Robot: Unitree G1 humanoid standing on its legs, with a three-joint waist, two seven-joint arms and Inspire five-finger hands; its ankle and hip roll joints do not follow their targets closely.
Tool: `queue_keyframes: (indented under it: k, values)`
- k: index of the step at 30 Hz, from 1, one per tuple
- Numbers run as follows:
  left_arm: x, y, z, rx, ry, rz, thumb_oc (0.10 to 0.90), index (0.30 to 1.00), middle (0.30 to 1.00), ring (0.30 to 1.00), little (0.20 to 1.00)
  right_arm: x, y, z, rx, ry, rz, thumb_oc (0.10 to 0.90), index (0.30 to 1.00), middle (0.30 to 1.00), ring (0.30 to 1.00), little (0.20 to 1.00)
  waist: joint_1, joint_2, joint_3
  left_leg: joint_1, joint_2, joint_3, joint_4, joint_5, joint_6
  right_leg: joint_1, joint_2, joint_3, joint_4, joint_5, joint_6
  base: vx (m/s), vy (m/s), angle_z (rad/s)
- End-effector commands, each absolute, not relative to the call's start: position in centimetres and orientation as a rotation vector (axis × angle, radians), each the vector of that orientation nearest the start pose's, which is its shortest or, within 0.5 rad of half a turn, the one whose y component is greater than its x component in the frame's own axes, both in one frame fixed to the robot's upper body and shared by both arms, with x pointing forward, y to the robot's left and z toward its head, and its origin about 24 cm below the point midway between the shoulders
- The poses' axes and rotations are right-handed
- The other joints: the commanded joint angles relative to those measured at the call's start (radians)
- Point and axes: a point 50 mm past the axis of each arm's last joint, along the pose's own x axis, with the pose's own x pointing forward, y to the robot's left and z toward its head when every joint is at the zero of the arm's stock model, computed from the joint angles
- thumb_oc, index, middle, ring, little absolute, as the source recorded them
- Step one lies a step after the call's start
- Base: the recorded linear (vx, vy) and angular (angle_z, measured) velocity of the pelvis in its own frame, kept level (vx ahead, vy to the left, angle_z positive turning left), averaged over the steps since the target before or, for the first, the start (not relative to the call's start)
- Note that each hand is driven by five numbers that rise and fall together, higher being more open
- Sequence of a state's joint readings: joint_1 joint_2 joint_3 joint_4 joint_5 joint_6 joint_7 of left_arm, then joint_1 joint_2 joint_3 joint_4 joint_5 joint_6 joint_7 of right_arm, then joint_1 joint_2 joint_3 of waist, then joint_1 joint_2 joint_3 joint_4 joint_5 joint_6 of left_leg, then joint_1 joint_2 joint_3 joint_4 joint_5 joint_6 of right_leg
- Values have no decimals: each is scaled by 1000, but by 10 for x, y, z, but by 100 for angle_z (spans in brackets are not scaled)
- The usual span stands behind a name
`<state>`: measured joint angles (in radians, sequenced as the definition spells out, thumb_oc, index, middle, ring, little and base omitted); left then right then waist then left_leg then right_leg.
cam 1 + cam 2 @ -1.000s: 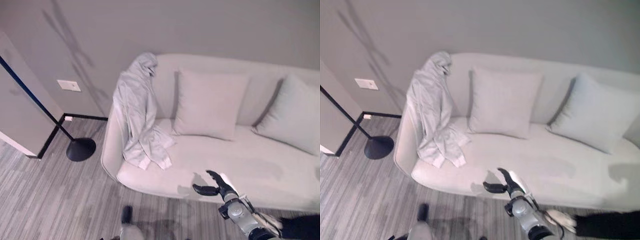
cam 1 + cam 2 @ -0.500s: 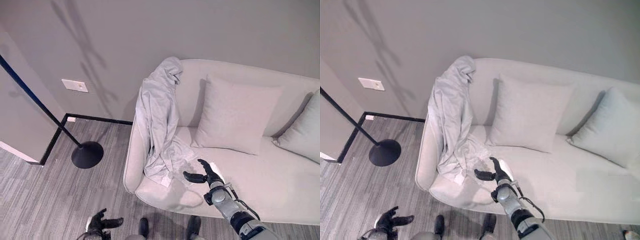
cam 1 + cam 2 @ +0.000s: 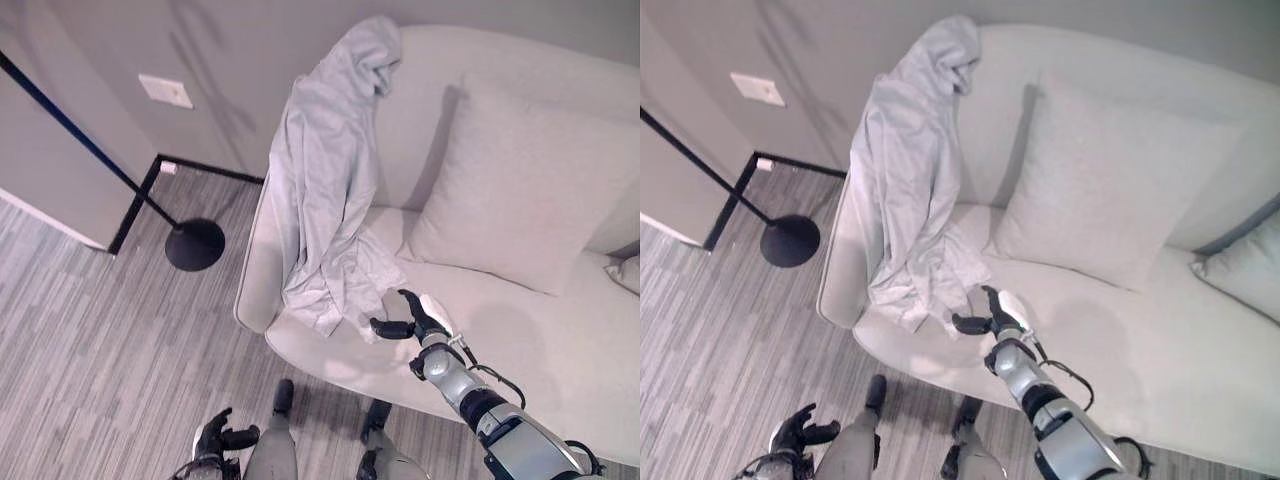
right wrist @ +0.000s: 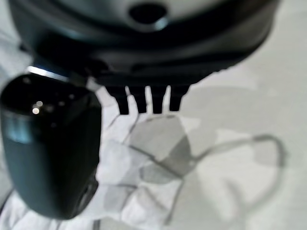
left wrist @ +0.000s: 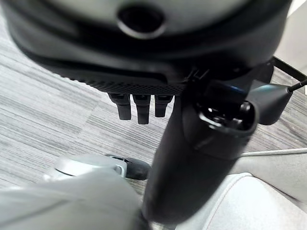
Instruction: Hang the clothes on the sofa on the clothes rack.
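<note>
A light grey garment (image 3: 325,190) hangs over the sofa's (image 3: 560,340) left armrest and back, and its lower end lies crumpled on the seat. My right hand (image 3: 413,320) hovers open just right of that crumpled end, thumb and fingers spread above the seat cushion. In the right wrist view the straight fingers (image 4: 144,103) point over the garment's wrinkled hem (image 4: 134,191). My left hand (image 3: 217,437) hangs beside my left leg, open and holding nothing. The black base (image 3: 195,244) and slanted pole (image 3: 80,145) of the clothes rack stand on the floor left of the sofa.
A large grey cushion (image 3: 515,190) leans against the sofa back, right of the garment. A second cushion (image 3: 1240,270) sits further right. A white wall plate (image 3: 166,91) is on the wall behind the rack, above grey striped flooring (image 3: 90,340).
The camera has moved closer to the sofa's left end and tilted down. My right hand has moved in next to the garment's lower end. The left hand stays beside my left leg.
</note>
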<state>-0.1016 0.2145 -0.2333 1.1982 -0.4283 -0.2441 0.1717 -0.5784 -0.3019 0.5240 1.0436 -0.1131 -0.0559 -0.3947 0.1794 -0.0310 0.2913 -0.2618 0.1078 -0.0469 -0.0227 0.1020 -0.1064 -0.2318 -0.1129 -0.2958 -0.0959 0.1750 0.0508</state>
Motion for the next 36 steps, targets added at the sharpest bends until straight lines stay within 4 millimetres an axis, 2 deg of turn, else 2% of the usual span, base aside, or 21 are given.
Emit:
queue_keyframes:
  k: [1,3,7,13,19,21,22,27,28,30,31,32,36]
  values:
    - [155,218,-138,138,830,284,800,900,900,900,900,348,-172,28,-852,29,-101,800,900,900,900,900,13,2,-30,-59,-3,10,-29,-3,18,60,-108,28,18,-95,104,-14,37,9]
    - [166,216,-133,172,786,259,800,900,900,900,900,358,-173,48,-860,-49,-157,800,900,900,900,900,21,5,-16,-79,-12,-1,-21,-3,19,51,-115,24,20,-91,105,-11,49,8]
    - [175,214,-129,205,755,253,800,900,900,900,900,366,-166,68,-843,-140,-223,800,900,900,900,900,32,9,5,-93,-23,-7,-14,-6,21,48,-123,17,23,-89,107,4,36,5]
    - [181,208,-127,240,735,220,800,900,900,900,900,366,-155,82,-875,-246,-209,800,900,900,900,900,38,10,17,-106,-35,-22,-12,-7,21,48,-135,2,31,-90,110,11,24,6]
    - [189,201,-122,294,696,158,800,900,900,900,900,372,-149,86,-879,-248,-203,800,900,900,900,900,52,13,37,-127,-46,-38,-3,-5,21,40,-143,-13,40,-89,112,3,20,18]
    - [205,194,-113,351,625,95,800,900,900,900,900,381,-149,91,-960,-229,-198,800,900,900,900,900,84,18,62,-162,-65,-63,-7,7,20,28,-154,-38,40,-82,117,18,43,3]
    - [213,193,-108,373,599,73,800,900,900,900,900,386,-153,88,-1014,-179,-191,800,900,900,900,900,98,21,70,-180,-72,-75,-8,12,19,23,-158,-52,40,-82,119,21,36,3]
    - [227,192,-99,415,552,43,800,900,900,900,900,390,-159,82,-1143,-91,-179,800,900,900,900,900,132,26,92,-220,-90,-98,-8,23,17,10,-167,-77,39,-79,125,25,-4,32]
    - [234,190,-94,434,520,23,800,900,900,900,900,390,-166,76,-1232,-25,-175,800,900,900,900,900,157,33,102,-230,-93,-110,-19,9,8,12,-163,-83,34,-97,131,79,-51,10]
    - [245,182,-85,475,461,-28,800,900,900,900,900,388,-181,71,-1326,65,-202,800,900,900,900,900,185,50,118,-262,-110,-124,-27,21,6,-3,-169,-103,34,-97,134,45,-27,17]
    - [245,182,-85,475,461,-28,800,900,900,900,900,388,-181,71,-1325,65,-203,800,900,900,900,900,185,50,118,-263,-110,-125,-27,21,6,-3,-169,-104,34,-97,134,14,9,21]
    - [250,177,-80,521,422,-69,800,900,900,900,900,385,-192,68,-1374,112,-221,800,900,900,900,900,200,63,128,-289,-122,-133,-30,30,4,-15,-174,-117,33,-96,139,10,14,23]
    - [255,171,-75,602,376,-117,800,900,900,900,900,382,-204,63,-1422,193,-224,800,900,900,900,900,216,81,140,-325,-143,-141,-41,43,3,-39,-181,-135,33,-92,147,8,32,18]
